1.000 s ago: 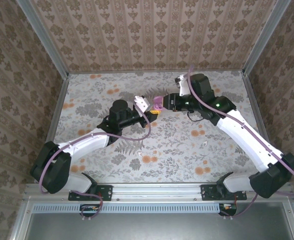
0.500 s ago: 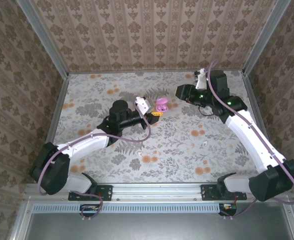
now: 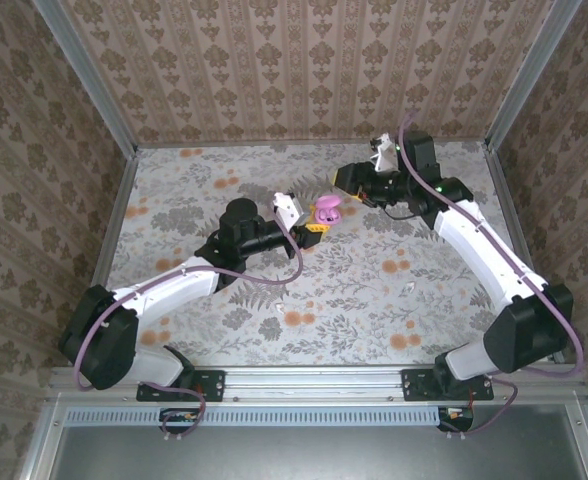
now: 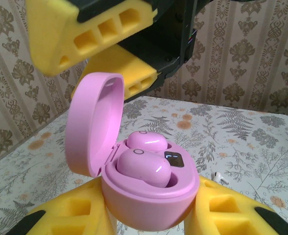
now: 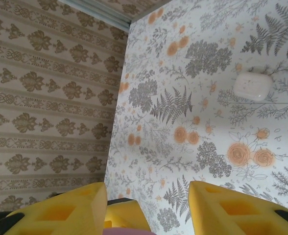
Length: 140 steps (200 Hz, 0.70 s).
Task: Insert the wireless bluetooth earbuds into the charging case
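Holding the open pink charging case point(image 4: 151, 198) up off the table point(image 4: 247, 142) in the left end effector point(image 3: 312, 226), both pink earbuds point(image 4: 143, 167) seated inside, right end effector point(image 5: 146, 205) half open and empty beside it; could clip the raised lid point(image 4: 92, 129) and jar a bud loose.

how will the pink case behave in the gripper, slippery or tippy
The pink charging case looks glossy and rounded, so it is probably slippery in the left gripper and apt to roll if set down. Its lid stands open, so a push there would likely swing it or tip the case. It looks like small hard plastic, so it is likely light.
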### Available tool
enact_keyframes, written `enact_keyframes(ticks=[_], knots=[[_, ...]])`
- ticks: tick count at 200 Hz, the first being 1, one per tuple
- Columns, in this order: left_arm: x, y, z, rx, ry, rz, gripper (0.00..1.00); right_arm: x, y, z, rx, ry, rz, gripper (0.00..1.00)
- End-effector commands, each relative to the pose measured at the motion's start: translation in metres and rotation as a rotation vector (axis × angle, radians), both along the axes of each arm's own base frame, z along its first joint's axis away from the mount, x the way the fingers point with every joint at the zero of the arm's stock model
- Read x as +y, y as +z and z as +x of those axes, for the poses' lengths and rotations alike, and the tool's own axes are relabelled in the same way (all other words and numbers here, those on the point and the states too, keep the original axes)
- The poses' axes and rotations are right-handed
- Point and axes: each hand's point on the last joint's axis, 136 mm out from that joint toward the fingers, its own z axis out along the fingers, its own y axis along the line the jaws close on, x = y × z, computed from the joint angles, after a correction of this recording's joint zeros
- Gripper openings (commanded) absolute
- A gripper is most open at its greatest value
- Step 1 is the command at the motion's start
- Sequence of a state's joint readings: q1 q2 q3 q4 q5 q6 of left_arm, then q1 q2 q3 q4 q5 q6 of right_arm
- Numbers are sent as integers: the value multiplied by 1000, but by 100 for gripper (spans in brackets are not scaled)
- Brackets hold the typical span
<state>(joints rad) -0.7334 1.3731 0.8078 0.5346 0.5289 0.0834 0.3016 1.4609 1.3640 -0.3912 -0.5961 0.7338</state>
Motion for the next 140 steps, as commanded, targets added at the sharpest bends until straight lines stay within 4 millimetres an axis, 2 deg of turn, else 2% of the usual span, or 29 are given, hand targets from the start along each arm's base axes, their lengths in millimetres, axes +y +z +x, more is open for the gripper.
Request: enact_keyframes(ticks=[1, 45, 82, 140], knots=[[-2, 33, -6, -80, -28, -50, 33, 10, 1, -4, 31, 64, 28, 50], [-2, 33, -1, -77, -8, -53, 33, 18, -5, -11, 47, 109, 20, 50], [-1, 35, 3, -83, 12, -56, 33, 15, -12, -21, 54, 126, -2, 50], [-1, 40, 6, -79, 27, -79, 33, 17, -4, -34, 28, 153, 78, 52]])
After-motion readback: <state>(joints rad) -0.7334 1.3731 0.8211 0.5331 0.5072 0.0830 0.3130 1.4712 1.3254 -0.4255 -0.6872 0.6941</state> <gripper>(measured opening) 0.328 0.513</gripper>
